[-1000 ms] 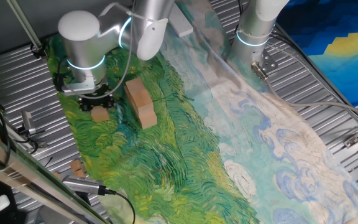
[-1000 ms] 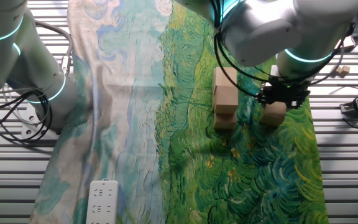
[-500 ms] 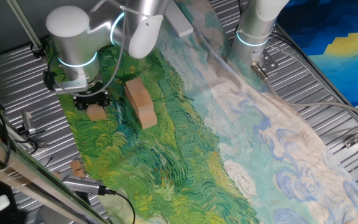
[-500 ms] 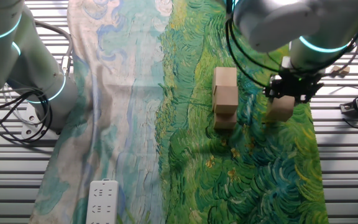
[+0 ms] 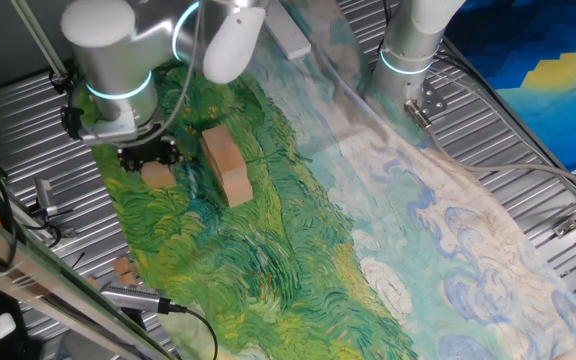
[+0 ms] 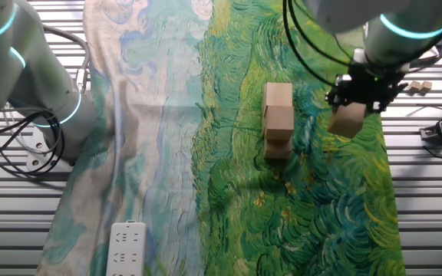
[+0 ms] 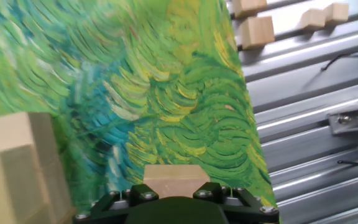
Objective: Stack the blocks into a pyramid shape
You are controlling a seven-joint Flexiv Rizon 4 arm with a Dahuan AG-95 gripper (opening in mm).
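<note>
Fingers of the gripper (image 6: 354, 107) clamp one wooden block (image 6: 348, 120) lifted clear of the painted cloth (image 6: 321, 207) — beside the partly built stack (image 6: 278, 121), presumably so it can be carried over and added.

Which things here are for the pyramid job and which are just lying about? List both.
For the job:
gripper
held block
grouped blocks

Lying about:
power strip
second arm
painted cloth
</note>
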